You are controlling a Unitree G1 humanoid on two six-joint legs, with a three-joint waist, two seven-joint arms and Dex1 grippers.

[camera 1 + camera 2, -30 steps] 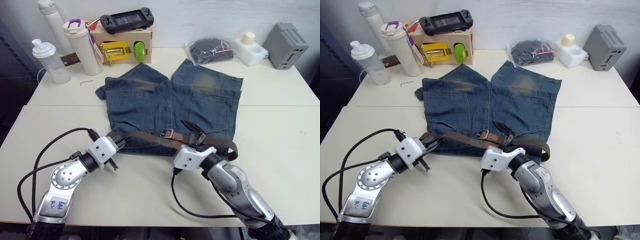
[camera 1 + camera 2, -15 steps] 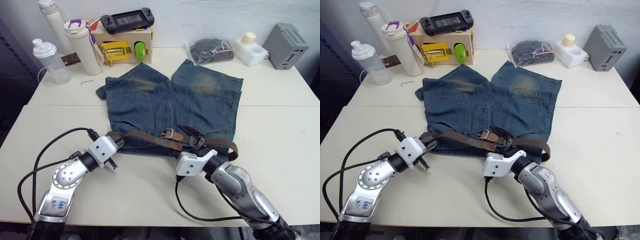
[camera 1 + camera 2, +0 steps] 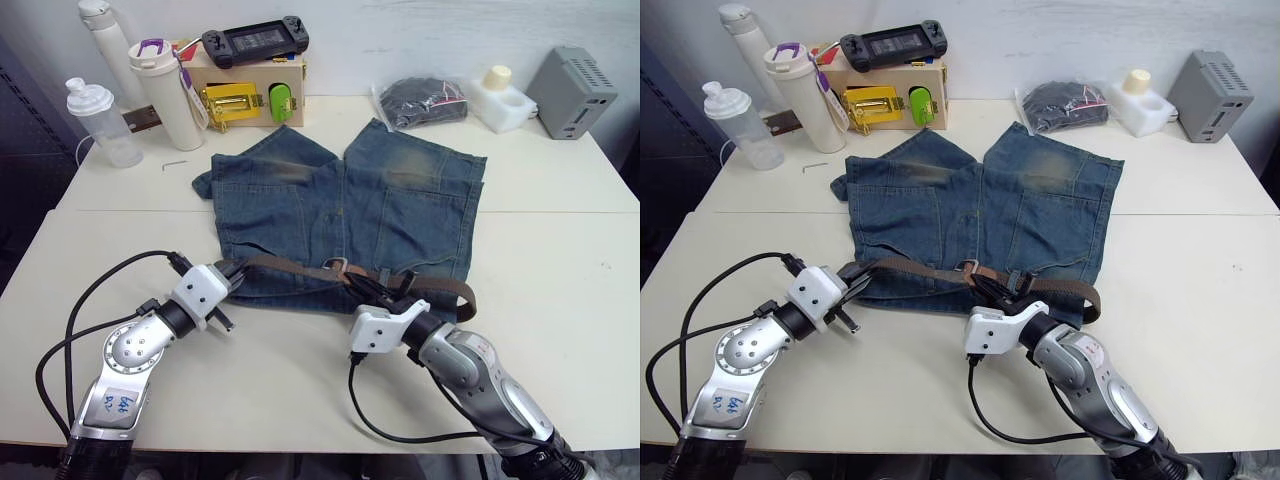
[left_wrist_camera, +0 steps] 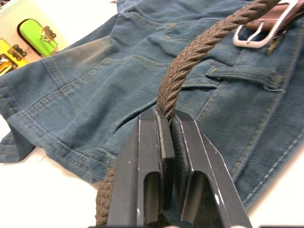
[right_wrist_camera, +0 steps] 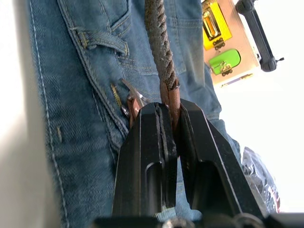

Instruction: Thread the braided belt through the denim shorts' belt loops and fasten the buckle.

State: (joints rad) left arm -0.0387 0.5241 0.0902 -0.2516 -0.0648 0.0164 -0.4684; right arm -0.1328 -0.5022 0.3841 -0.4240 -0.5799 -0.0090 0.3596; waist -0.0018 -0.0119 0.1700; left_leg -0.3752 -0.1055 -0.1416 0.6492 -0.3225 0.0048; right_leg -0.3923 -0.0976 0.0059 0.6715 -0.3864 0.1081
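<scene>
The left hand (image 3: 232, 279) sits at the left end of the waistband, its two black fingers (image 4: 145, 156) pressed together on the dark-brown braided woven belt (image 3: 285, 266), a grip the left wrist view makes plain. That belt runs rightward across the waist of the faded blue denim shorts (image 3: 340, 205), which lie flat on the pale surface (image 3: 560, 300) with the legs pointing away from the robot. Near the middle sits the small silver rectangular buckle (image 4: 259, 32); the left wrist view also shows a narrow blue denim belt loop (image 4: 242, 76) beside it. The right hand (image 3: 385, 290) is clamped on the belt's smooth brown leather part, seen close in the right wrist view.
</scene>
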